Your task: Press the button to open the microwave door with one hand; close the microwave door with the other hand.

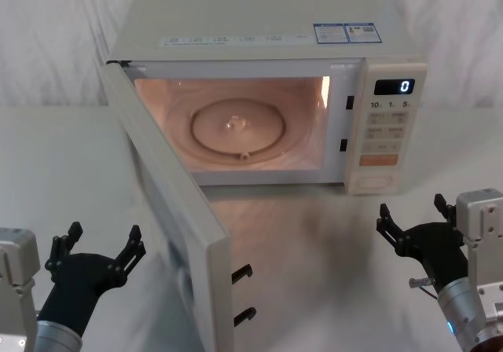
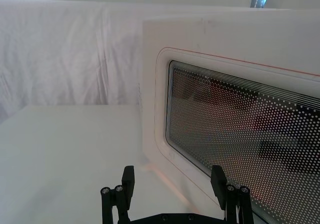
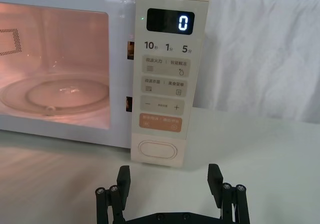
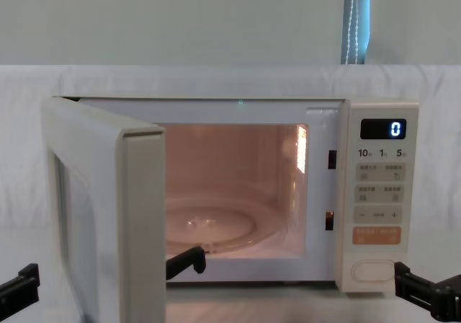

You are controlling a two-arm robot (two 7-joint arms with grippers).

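Microwave door (image 1: pixel 169 210) is seen swung wide open toward the robot, hinged at the oven's left side, its free edge reaching out over the white counter (image 1: pixel 314 242). Two dark latch hooks (image 1: pixel 243 273) are seen projecting from that free edge. The oven cavity is lit in a warm pink tone, and a glass turntable (image 1: pixel 236 128) is seen lying on its floor. On the control panel (image 3: pixel 167 84) at the oven's right, the display (image 3: pixel 170 21) is read as "0", and the button (image 3: pixel 157 150) (the wide cream pill shape below the orange key (image 3: pixel 160 122)) is found at the panel's bottom.

The left gripper (image 1: pixel 98 250) is held low on the outer side of the door, its fingers spread wide with nothing between them; in the left wrist view the door's dotted dark window (image 2: pixel 240 139) is faced from just beside it, though contact cannot be made out. The right gripper (image 1: pixel 416 220) is held above the counter in front of the control panel, apart from the button, its fingers likewise spread and nothing grasped.
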